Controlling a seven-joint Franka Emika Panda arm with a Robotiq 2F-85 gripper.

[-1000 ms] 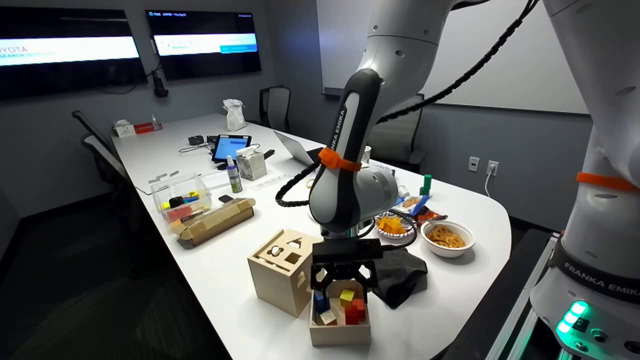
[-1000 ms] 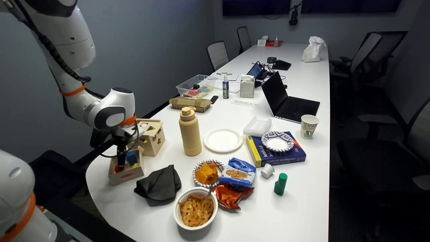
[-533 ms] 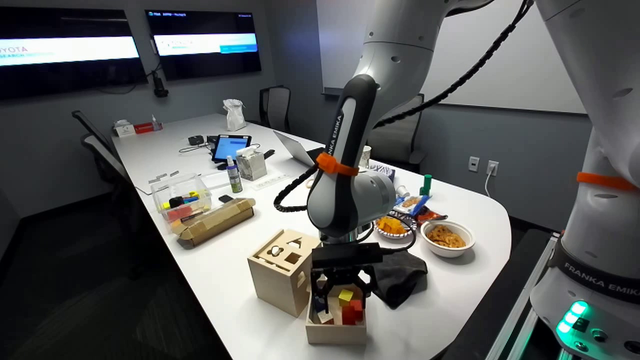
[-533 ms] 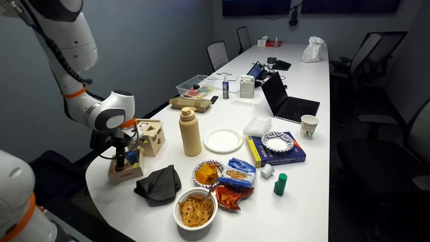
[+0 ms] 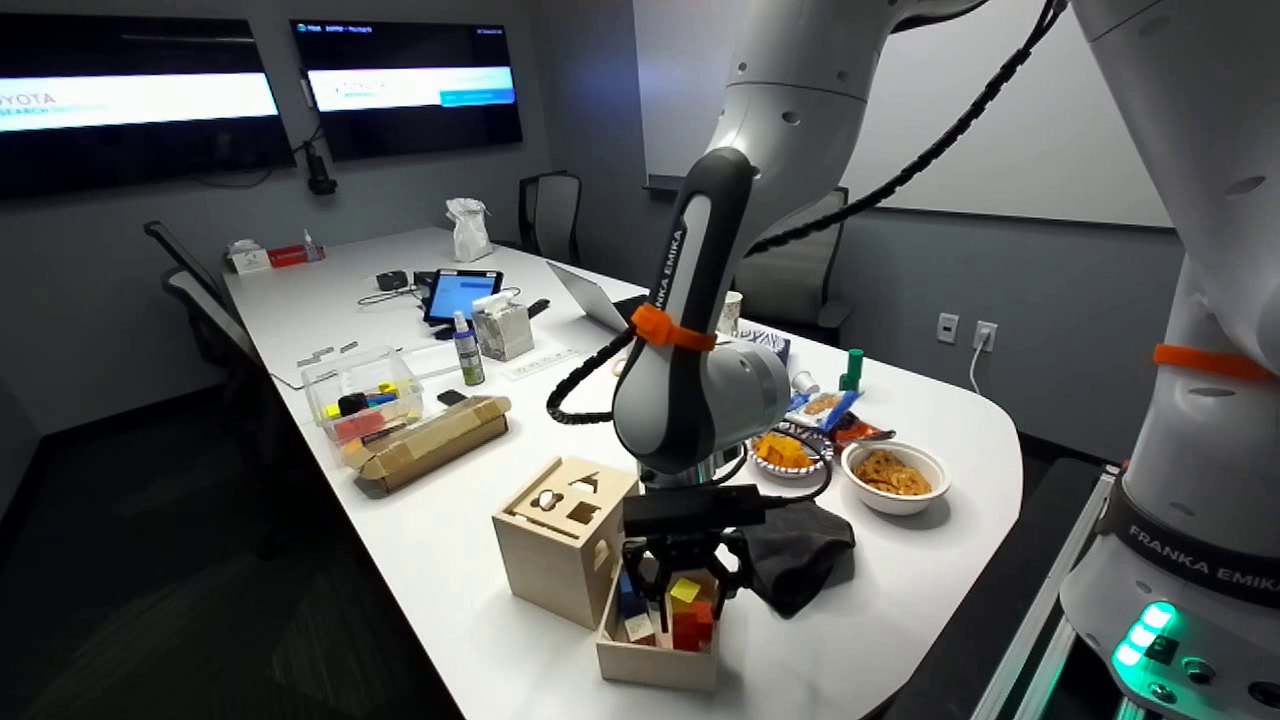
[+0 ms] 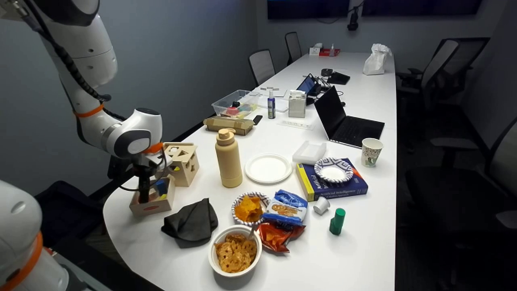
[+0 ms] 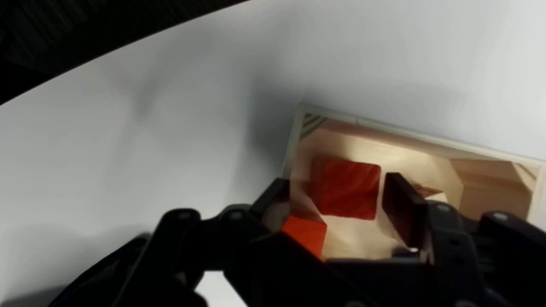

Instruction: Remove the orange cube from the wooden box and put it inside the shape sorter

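Observation:
The orange cube [image 7: 306,235] lies in the wooden box [image 7: 418,134], close to one wall, partly covered by my near finger in the wrist view. An exterior view shows that cube [image 5: 704,610] beside the red block [image 5: 685,633]. My gripper [image 5: 692,614] reaches down into the box [image 5: 655,668], its jaws partway apart. In the wrist view the red block [image 7: 352,187] lies below the gap, a sliver away from the right finger [image 7: 405,211]. The left finger [image 7: 272,197] overlaps the wall; inside or outside, I cannot tell. The holed shape sorter [image 5: 550,565] stands beside the box.
A yellow block [image 5: 685,588], a blue block [image 5: 630,597] and a pale block [image 5: 638,628] share the box. Close by lie a black cloth [image 6: 190,222], a tan bottle [image 6: 229,161] and a white bowl [image 6: 235,250]. The table edge runs past the box.
My fingers have drawn closer together. The wooden box has slid left in an exterior view, with its blocks, and the shape sorter has shifted slightly too. The arm first lowered a little.

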